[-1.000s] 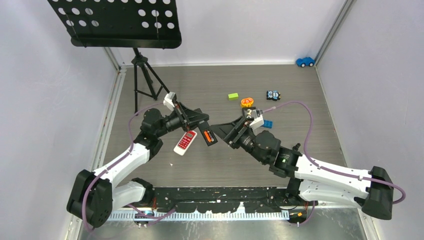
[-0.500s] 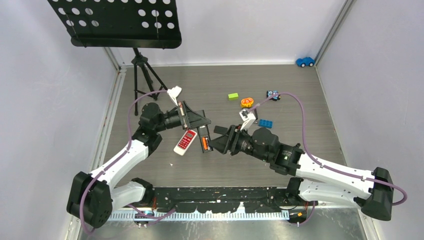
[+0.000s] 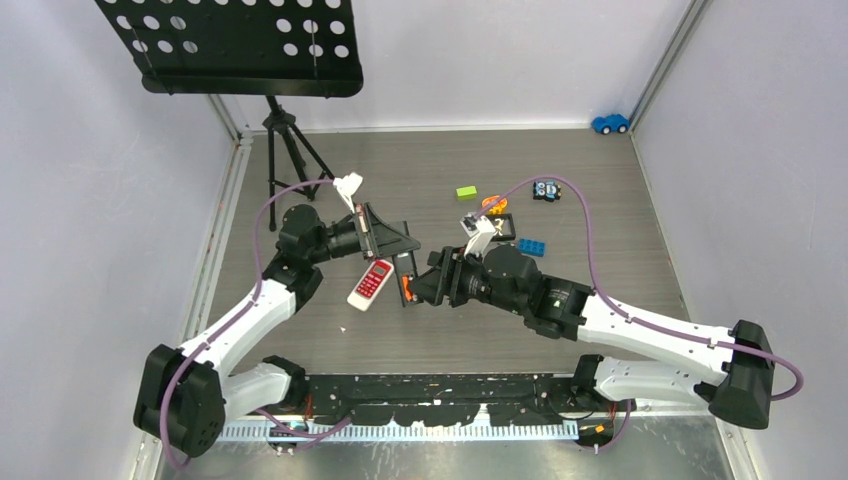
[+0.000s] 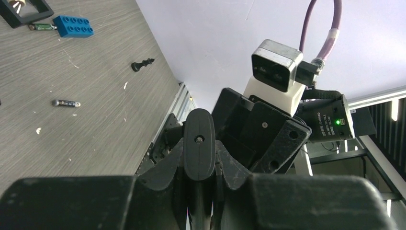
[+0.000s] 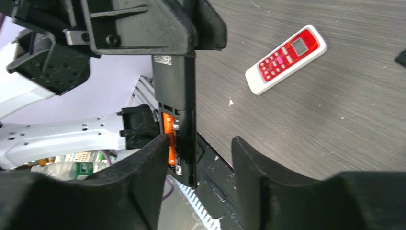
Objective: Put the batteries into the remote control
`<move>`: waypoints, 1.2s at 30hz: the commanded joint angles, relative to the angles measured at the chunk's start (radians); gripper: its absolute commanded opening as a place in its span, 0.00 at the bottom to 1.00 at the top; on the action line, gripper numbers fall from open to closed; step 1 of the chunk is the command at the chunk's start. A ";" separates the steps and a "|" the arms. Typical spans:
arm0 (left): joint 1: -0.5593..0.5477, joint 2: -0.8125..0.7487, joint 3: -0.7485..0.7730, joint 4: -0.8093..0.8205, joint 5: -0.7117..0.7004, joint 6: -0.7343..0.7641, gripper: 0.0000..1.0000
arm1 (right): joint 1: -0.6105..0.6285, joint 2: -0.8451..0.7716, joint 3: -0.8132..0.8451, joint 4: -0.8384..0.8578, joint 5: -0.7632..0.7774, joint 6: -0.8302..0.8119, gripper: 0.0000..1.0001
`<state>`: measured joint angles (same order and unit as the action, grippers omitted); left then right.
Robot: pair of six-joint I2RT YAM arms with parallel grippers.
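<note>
The left gripper (image 4: 199,165) clamps the black remote (image 5: 174,91), an orange battery (image 5: 168,139) seated in its bay. The right gripper (image 5: 198,146) gapes empty beside it. That battery looks light, rigid, slick: pinch it mid-barrel.

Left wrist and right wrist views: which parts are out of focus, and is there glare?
Left wrist view: the left pincer, shut on the black remote, is dark and soft, the blue brick sharp; light strips glare at the right edge. Right wrist view: the right pincer is blurred, the red remote sharp.
</note>
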<state>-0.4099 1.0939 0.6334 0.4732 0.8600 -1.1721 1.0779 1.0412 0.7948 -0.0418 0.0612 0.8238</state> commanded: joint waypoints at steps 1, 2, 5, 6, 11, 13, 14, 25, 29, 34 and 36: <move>0.004 -0.045 0.017 -0.027 -0.015 0.027 0.00 | -0.007 0.002 0.042 -0.041 0.034 -0.015 0.63; 0.009 -0.051 0.016 -0.084 -0.036 0.058 0.00 | -0.011 -0.006 0.043 -0.045 0.033 -0.020 0.67; 0.030 -0.074 0.015 -0.226 -0.121 0.148 0.00 | -0.036 -0.035 0.045 -0.080 0.037 -0.048 0.70; 0.041 -0.082 0.012 -0.300 -0.158 0.179 0.00 | -0.048 -0.042 0.050 -0.103 0.044 -0.063 0.71; 0.089 -0.109 -0.024 -0.439 -0.318 0.249 0.00 | -0.142 -0.013 0.101 -0.278 0.067 -0.205 0.72; 0.100 -0.130 -0.047 -0.439 -0.356 0.258 0.00 | -0.210 0.039 0.133 -0.349 0.084 -0.281 0.85; 0.105 -0.140 -0.056 -0.445 -0.379 0.261 0.00 | -0.242 0.077 0.153 -0.379 0.093 -0.310 0.87; 0.117 -0.177 -0.034 -0.514 -0.443 0.311 0.00 | -0.355 0.599 0.381 -0.423 0.080 -0.841 0.93; 0.118 -0.166 -0.020 -0.520 -0.440 0.323 0.00 | -0.360 0.770 0.529 -0.539 0.014 -0.938 0.90; 0.126 -0.151 -0.006 -0.521 -0.420 0.324 0.00 | -0.361 0.863 0.578 -0.577 -0.042 -1.074 0.86; 0.130 -0.149 0.002 -0.527 -0.409 0.325 0.00 | -0.366 0.873 0.577 -0.578 -0.048 -1.109 0.86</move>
<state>-0.2916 0.9432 0.5743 -0.0654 0.4282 -0.8696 0.7193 1.9099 1.3331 -0.5671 0.0566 -0.1406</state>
